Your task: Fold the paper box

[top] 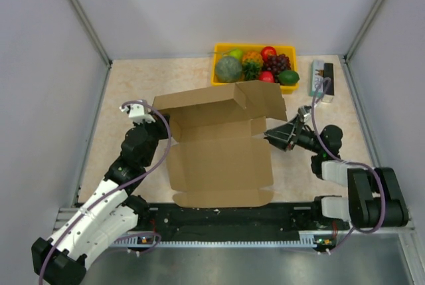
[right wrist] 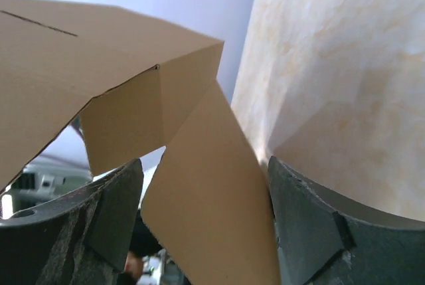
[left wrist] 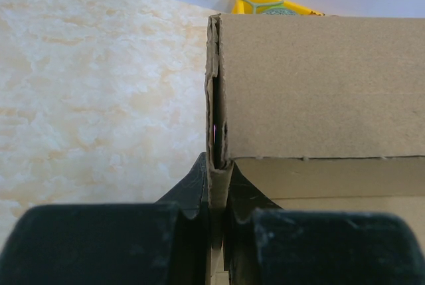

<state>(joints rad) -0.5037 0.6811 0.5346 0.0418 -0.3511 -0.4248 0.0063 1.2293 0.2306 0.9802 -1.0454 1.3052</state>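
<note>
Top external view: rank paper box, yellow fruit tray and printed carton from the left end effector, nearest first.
1. paper box: its left wall is clamped in the left end effector.
2. yellow fruit tray: back centre, beyond the box.
3. printed carton: back right, farthest.

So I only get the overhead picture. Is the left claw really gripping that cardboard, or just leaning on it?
Observer: Gripping. Its wrist camera shows the left gripper shut on the box, with a doubled wall edge pinched between the fingers.
Operator: And the right one?
Observer: The right gripper is open. A flap of the box stands between its fingers, not clamped.
</note>
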